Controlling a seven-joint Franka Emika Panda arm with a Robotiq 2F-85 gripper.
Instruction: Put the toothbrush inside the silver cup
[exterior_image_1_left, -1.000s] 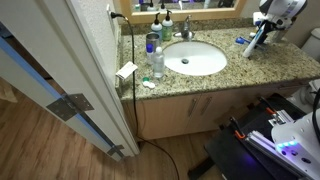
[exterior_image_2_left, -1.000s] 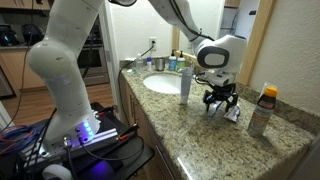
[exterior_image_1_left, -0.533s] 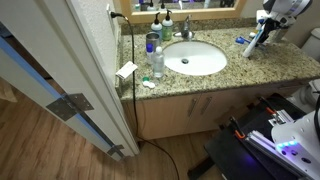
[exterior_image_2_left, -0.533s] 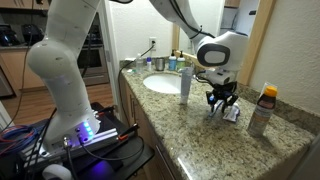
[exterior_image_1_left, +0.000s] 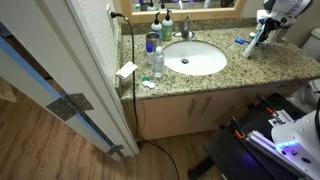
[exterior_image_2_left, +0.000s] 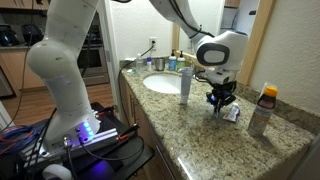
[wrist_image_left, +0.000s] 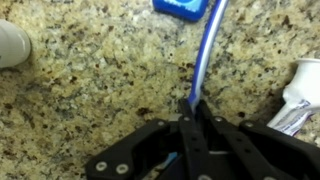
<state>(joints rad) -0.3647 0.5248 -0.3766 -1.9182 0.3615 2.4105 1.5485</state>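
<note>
The toothbrush (wrist_image_left: 203, 55) has a blue and white handle and lies on the speckled granite counter (wrist_image_left: 90, 80), pointing away from the wrist camera. My gripper (wrist_image_left: 193, 112) is shut on its near end, with the black fingers pressed together around the handle. In both exterior views the gripper (exterior_image_2_left: 219, 102) (exterior_image_1_left: 252, 45) stands low over the counter, on the far side of the sink (exterior_image_1_left: 195, 58) from the silver cup. The silver cup (exterior_image_1_left: 152, 43) stands next to a clear bottle (exterior_image_1_left: 158, 63).
A blue item (wrist_image_left: 180, 6) lies just past the toothbrush's far end. A white tube (wrist_image_left: 300, 95) lies close beside the gripper and a white object (wrist_image_left: 10, 45) farther off. An orange-capped bottle (exterior_image_2_left: 262, 108) and a tall pale-blue container (exterior_image_2_left: 185, 82) stand nearby.
The gripper's jaws have closed from wide open onto the toothbrush handle. The arm has stayed in place over the counter.
</note>
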